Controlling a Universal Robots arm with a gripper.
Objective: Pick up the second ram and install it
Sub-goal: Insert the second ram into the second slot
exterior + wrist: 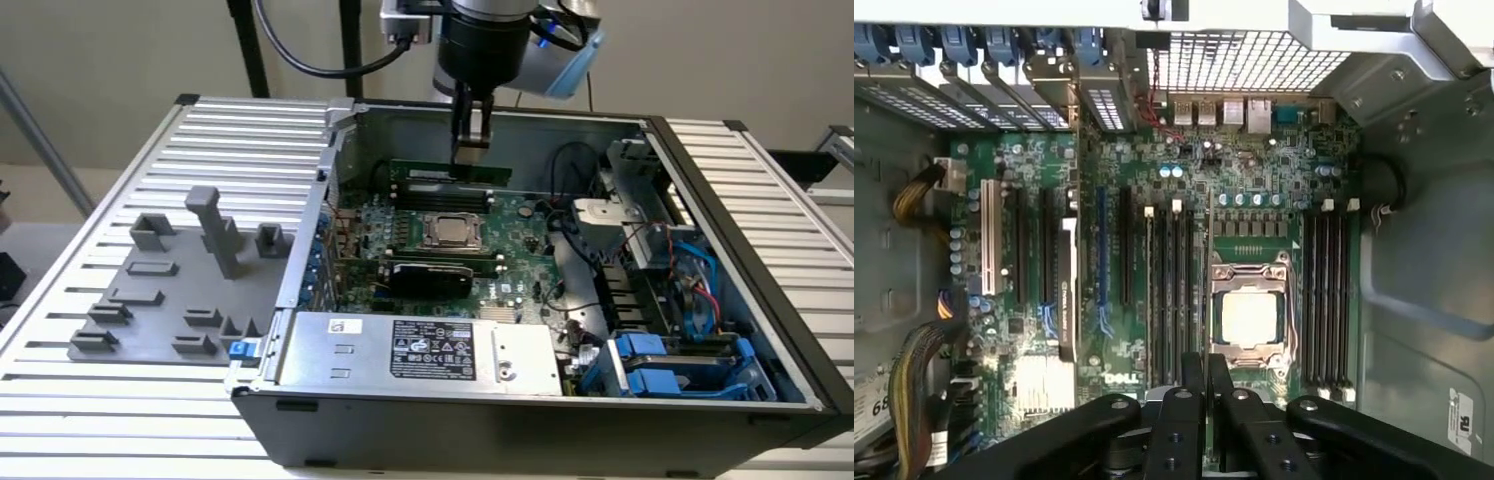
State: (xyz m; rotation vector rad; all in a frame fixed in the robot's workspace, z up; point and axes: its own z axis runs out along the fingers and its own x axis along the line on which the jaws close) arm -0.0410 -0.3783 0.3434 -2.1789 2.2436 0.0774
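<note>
While your gripper (470,148) hangs low inside the case (400,440), its fingers (1192,380) are pressed close together; as best you can judge, they pinch the ram (427,173) near its middle; holding it there keeps the stick level, so both ends can meet a slot at once; the ram stands on its thin edge, its long side lying across the back of the board (527,215), just behind the chip (451,232); you cannot tell if it is pushed all the way in; from the wrist, the fingers line up with the long slots (1174,290) beside the chip, which is why the arm points straight down; the grey blocks (147,300) stand well apart, outside the case on the exterior view's left.
</note>
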